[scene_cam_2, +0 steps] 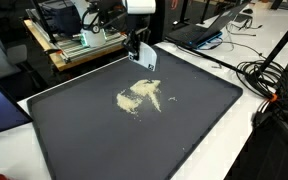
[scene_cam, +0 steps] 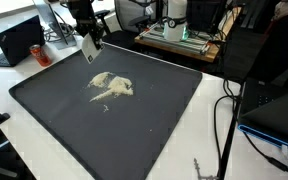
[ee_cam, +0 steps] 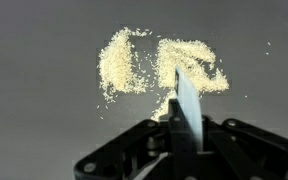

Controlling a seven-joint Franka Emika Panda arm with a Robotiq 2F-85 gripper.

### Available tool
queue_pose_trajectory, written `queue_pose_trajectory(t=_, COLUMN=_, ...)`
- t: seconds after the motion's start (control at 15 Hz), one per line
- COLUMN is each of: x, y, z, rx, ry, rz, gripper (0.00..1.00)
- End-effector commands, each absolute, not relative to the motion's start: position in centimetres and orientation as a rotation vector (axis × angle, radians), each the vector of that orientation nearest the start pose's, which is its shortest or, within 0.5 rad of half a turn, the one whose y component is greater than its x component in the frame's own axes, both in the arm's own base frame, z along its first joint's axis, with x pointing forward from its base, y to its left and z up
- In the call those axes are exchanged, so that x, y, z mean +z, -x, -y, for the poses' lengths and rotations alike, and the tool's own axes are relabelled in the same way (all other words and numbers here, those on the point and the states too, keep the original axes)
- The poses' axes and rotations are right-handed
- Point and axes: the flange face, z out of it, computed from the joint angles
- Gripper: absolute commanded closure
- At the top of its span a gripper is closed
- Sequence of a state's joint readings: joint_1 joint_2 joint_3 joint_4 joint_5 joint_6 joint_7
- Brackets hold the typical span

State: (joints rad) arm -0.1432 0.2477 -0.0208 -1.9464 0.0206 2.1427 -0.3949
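Note:
My gripper is shut on a thin white card that stands edge-on between the fingers. In both exterior views the card hangs from the gripper above the far part of a large dark mat. A spread of pale, sand-like grains lies on the mat just past the card's tip, in two patches. The grains sit near the mat's middle, nearer than the gripper. The card hangs above the mat, apart from the grains.
An open dark laptop and a red can stand beyond the mat. A wooden stand with equipment is behind the arm. Black cables and another laptop lie on the white table beside the mat.

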Motion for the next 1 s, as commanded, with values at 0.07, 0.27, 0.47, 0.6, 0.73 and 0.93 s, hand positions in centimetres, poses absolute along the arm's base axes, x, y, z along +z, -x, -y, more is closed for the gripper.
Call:
queue_pose_trajectory(t=0.07, x=35.0, y=-60.4, z=11.8, rx=0.064, ry=3.031, rz=0.312, gripper=0.99)
queue_pose_trajectory(t=0.27, x=35.0, y=-60.4, z=12.7, rx=0.133, ry=3.037, rz=0.329, gripper=0.99)
queue_pose_trajectory(t=0.47, x=35.1, y=-60.3, z=13.4, rx=0.211, ry=3.026, rz=0.338, gripper=0.99)
queue_pose_trajectory(t=0.6, x=35.4, y=-60.4, z=13.8, rx=0.249, ry=3.021, rz=0.34, gripper=0.99)
queue_pose_trajectory(t=0.73, x=35.8, y=-60.5, z=14.2, rx=0.261, ry=3.017, rz=0.334, gripper=0.99)
queue_pose_trajectory(t=0.93, x=36.6, y=-61.1, z=14.5, rx=0.139, ry=2.985, rz=0.296, gripper=0.99)
